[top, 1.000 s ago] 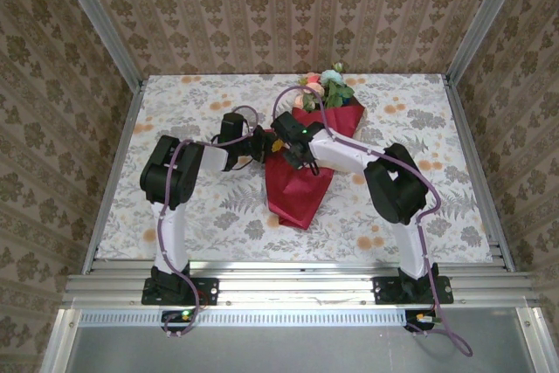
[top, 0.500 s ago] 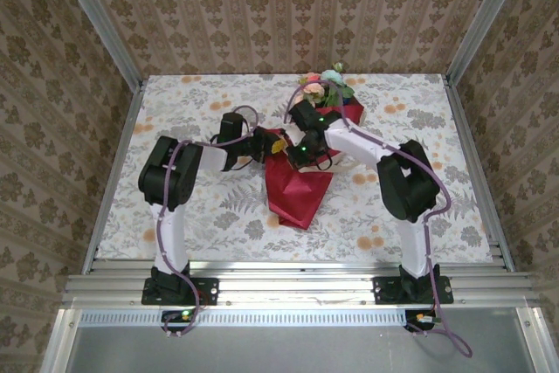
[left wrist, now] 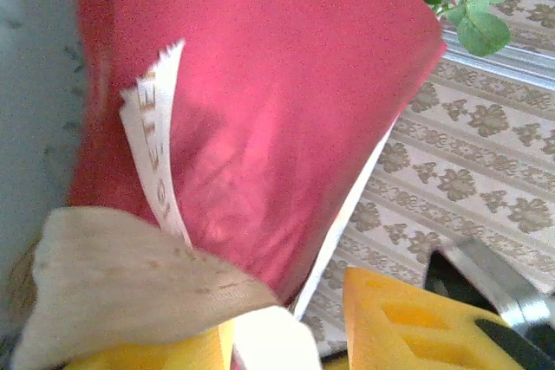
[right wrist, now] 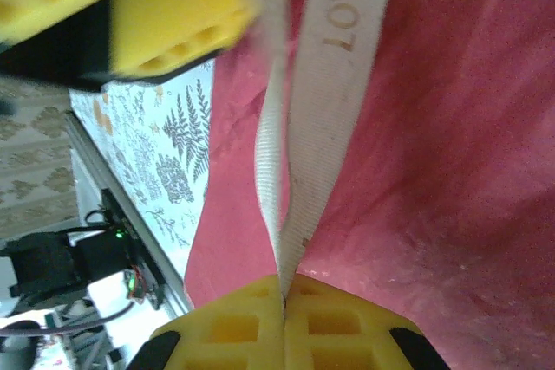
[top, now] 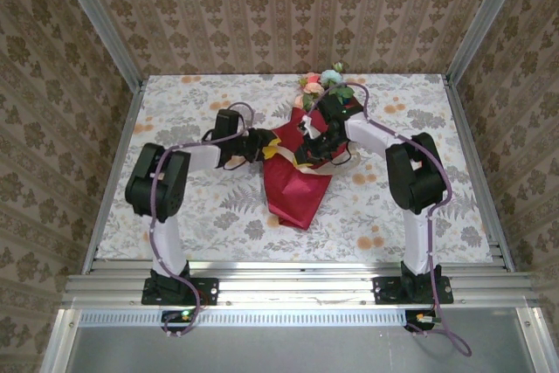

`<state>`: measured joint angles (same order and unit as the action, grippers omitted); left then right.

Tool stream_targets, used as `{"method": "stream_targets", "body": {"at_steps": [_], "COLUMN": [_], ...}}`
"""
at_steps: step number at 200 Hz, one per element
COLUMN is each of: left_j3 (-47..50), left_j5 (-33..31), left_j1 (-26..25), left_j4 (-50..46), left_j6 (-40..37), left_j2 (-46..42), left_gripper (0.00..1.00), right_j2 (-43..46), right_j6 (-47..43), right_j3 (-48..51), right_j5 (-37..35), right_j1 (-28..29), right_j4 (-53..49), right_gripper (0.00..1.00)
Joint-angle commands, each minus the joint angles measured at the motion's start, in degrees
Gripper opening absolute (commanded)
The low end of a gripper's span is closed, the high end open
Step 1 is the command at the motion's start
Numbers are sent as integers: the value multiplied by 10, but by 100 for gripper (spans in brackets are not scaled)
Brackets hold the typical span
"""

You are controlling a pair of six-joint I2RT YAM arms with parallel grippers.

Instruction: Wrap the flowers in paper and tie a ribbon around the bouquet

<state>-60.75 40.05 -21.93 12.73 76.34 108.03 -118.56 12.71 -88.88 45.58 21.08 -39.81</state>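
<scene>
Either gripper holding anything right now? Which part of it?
Right gripper pinches the ribbon, two strands together, the paper behind them. Left gripper stands open; the ribbon only drapes over one finger.

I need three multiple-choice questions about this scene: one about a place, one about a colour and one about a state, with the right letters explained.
1. Toward which edge of the table do the flowers point? A far; B near; C left.
2. What colour is the ribbon? A green; B cream; C black.
3. How is the right gripper? A open wide; B shut on the ribbon; C shut on a stem.

Answers:
1 A: in the top view the blooms lie at the far end of the red paper.
2 B: in the right wrist view the strip is pale cream.
3 B: its jaws meet with the ribbon pinched between them.
</scene>
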Motion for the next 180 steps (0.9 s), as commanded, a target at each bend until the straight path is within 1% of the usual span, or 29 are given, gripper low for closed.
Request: {"method": "stream_targets", "body": {"at_steps": [1,10,25,49,58,62,75,98,107,119,147,180], "left_j3": [18,28,27,3,-11,-17,-33,-52,-58,-67,-84,-95], "left_j5": [-90,-103,-109,-92,-99,-104,-124,-144,-145,-146,-164,-169], "left_j1": [-3,-9,-23,-38,-39,-55,-58,-60,-61,-61,-57,-46], "left_j4": [-156,-165,-192,-210,-229,-237,-264,-293,-294,-300,-307,-307], "left_j6": [-47,-33,-2,47,52,53,59,75,83,92,107,116], "left_j2": [-90,-110,-118,-84,-72,-68,-61,-53,-48,-38,-18,2], "left_gripper": [37,35,27,18,15,14,12,12,14,19,25,27], "right_j2": [-23,-29,-37,-47,-49,-49,-50,-51,-52,-53,-53,-50], "right_j6": [28,31,34,41,41,42,46,50,50,51,54,56], "right_j3": [-1,-4,-10,-12,-13,-13,-13,-15,-16,-18,-15,-12], "right_j5": [53,56,62,64,61,60,55,56,57,60,63,65], "right_j1": [-10,-13,-14,-16,-17,-18,-21,-25,-26,-26,-25,-25], "right_j4": [1,-2,-5,-5,-5,-5,-5,-2,-2,0,4,8], "right_gripper": [0,0,0,0,0,0,0,0,0,0,0,0]}}
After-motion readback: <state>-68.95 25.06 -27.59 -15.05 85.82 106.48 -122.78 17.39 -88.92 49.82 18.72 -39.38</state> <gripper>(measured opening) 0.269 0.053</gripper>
